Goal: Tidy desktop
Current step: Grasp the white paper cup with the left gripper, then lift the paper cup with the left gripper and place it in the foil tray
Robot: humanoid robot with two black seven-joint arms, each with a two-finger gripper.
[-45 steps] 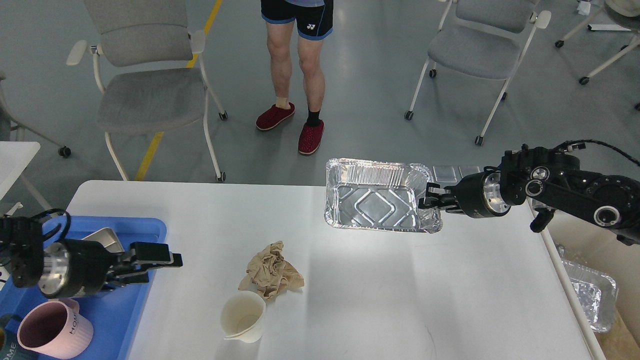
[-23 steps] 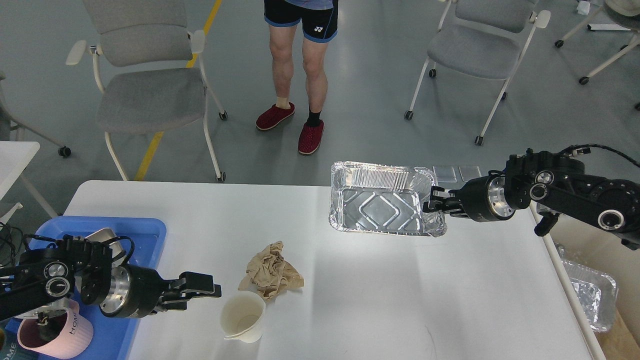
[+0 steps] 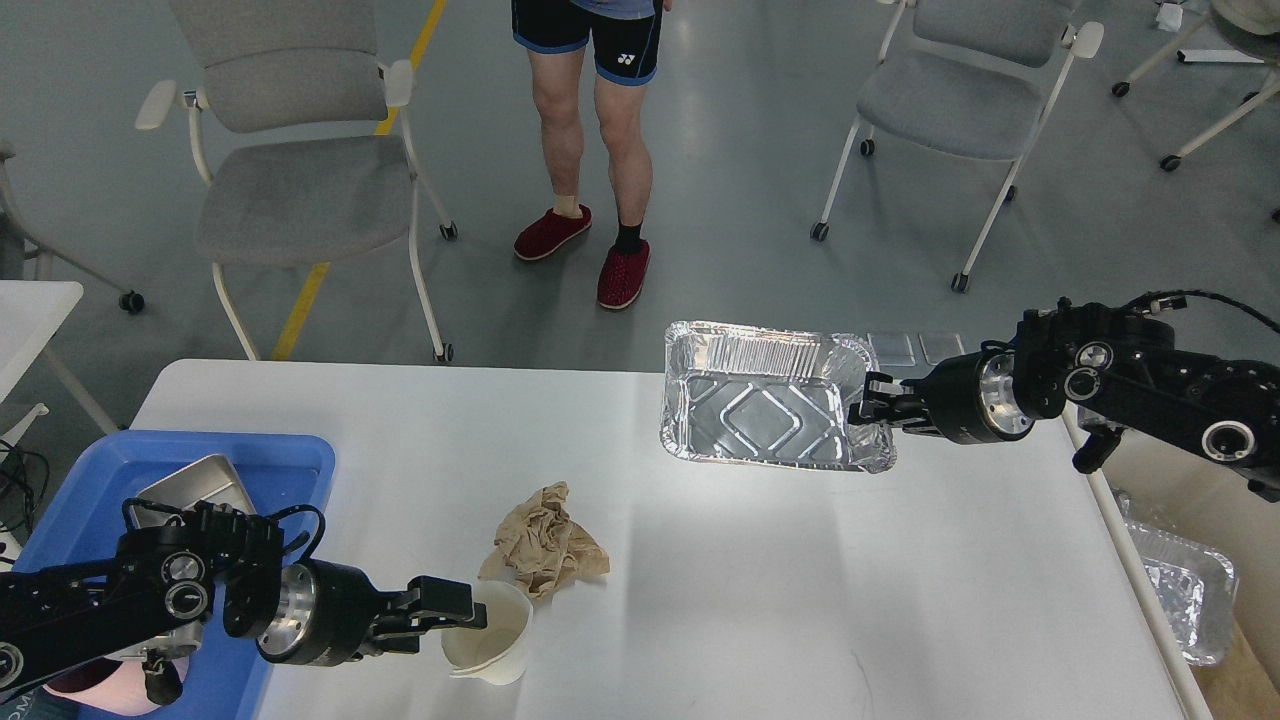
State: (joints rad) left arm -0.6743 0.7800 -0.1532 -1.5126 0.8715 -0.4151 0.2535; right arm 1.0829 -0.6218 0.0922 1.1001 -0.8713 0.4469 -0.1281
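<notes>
Foil tray (image 3: 770,410) in right pincer (image 3: 868,412), empty

A crumpled brown paper wad (image 3: 545,543) serves as the landmark: a white paper cup (image 3: 490,632) stands just in front of it and a little to the left, while an empty foil tray (image 3: 772,409) is held in my right gripper, off to its right and beyond it. Far to the wad's left sits a blue plastic tray (image 3: 290,462) with a small metal dish (image 3: 190,490) in it. Beyond the wad, on the grey floor, stand a person's bare legs in red slippers (image 3: 580,248), flanked by a grey chair (image 3: 290,170) on the left and another grey chair (image 3: 950,95) on the right.
</notes>
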